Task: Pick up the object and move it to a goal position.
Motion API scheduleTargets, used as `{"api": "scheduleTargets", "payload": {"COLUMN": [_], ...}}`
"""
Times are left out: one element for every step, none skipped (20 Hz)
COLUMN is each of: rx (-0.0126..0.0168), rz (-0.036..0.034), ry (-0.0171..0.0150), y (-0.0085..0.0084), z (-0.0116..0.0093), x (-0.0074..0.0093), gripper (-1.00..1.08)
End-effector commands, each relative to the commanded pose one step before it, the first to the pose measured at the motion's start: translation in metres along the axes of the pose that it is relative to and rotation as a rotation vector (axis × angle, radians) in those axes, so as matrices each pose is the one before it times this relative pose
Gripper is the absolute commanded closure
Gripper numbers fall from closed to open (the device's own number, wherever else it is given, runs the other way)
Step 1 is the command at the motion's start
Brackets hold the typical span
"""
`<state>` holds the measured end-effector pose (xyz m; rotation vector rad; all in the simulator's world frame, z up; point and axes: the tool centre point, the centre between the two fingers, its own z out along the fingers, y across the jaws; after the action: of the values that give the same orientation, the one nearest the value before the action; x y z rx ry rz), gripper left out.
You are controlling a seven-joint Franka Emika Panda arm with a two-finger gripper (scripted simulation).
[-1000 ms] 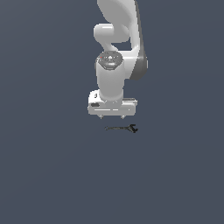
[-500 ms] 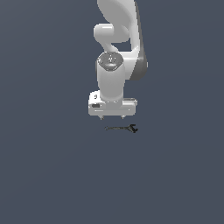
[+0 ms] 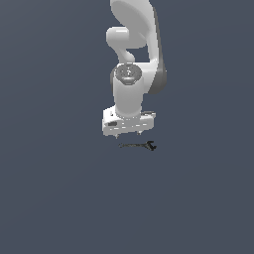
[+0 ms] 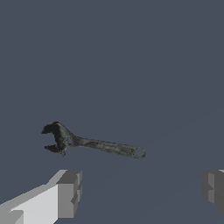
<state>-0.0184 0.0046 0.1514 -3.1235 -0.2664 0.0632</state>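
While the wrench [image 3: 138,145] lies flat on the grey floor [image 3: 54,198] just below centre of the exterior view, hooked head toward that frame's right, it has not shifted over the last second; what changed is the arm. The gripper [image 3: 128,134] has shifted a little toward the wrench and begun to turn, fingertips still well above the floor, and looks to sit slightly toward the frame's left of the wrench's middle. Judgement: this is still the early part of the approach, with no grasp yet and the move to the goal not started. In the wrist view the wrench [image 4: 94,144] sits left of centre in the lower half, jaw end at left, ring end near centre, apart from both fingers. The two fingers [image 4: 68,194] show at the lower left and lower right corners, spread wide, nothing between them, touching nothing. The handle is very thin, so closing will likely need the fingertips nearly at floor level.
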Motion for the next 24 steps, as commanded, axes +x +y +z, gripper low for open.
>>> {"api": "scheduleTargets", "payload": {"rx": [-0.00395, -0.00169, -0.00172, -0.00169, -0.00163, -0.00156, -0.00149, -0.00142, -0.00136, -0.00130, -0.00124, -0.00118, -0.00112, -0.00107, -0.00102, -0.00097, -0.00093, -0.00089, -0.00085, -0.00082, -0.00079, -0.00076, -0.00074, -0.00072], "rz": [-0.06353, -0.02877, -0.03037, -0.03122, -0.03132, -0.03136, -0.03140, -0.03144, -0.03147, -0.03150, -0.03154, -0.03157, -0.03160, -0.03164, -0.03167, -0.03169, -0.03172, -0.03175, -0.03178, -0.03180, -0.03182, -0.03185, -0.03188, -0.03190], "ry": [0.00028, 0.00018, 0.00018, 0.00019, 0.00019, 0.00020, 0.00021, 0.00022, 0.00024, 0.00027, 0.00029, 0.00032, 0.00036, 0.00040, 0.00044, 0.00048, 0.00053, 0.00058, 0.00064, 0.00069, 0.00075, 0.00081, 0.00088, 0.00094], "y": [-0.00191, -0.00092, -0.00101, -0.00108, -0.00112, -0.00117, -0.00121, -0.00125, -0.00129, -0.00132, -0.00136, -0.00139, -0.00142, -0.00145, -0.00148, -0.00151, -0.00154, -0.00156, -0.00158, -0.00160, -0.00162, -0.00164, -0.00165, -0.00166], "z": [0.00556, 0.00246, 0.00258, 0.00263, 0.00262, 0.00260, 0.00258, 0.00257, 0.00255, 0.00253, 0.00251, 0.00250, 0.00248, 0.00246, 0.00244, 0.00242, 0.00240, 0.00238, 0.00236, 0.00234, 0.00232, 0.00230, 0.00228, 0.00226], "x": [-0.00091, -0.00035, -0.00035, -0.00034, -0.00031, -0.00028, -0.00025, -0.00022, -0.00018, -0.00014, -0.00010, -0.00006, -0.00002, 0.00003, 0.00008, 0.00012, 0.00018, 0.00023, 0.00028, 0.00034, 0.00039, 0.00045, 0.00051, 0.00057], "gripper": [-0.92, -0.92, -0.92, -0.92, -0.92, -0.92, -0.92, -0.92, -0.92, -0.92, -0.92, -0.92, -0.92, -0.92, -0.92, -0.92, -0.92, -0.92, -0.92, -0.92, -0.92, -0.92, -0.92, -0.92]}}
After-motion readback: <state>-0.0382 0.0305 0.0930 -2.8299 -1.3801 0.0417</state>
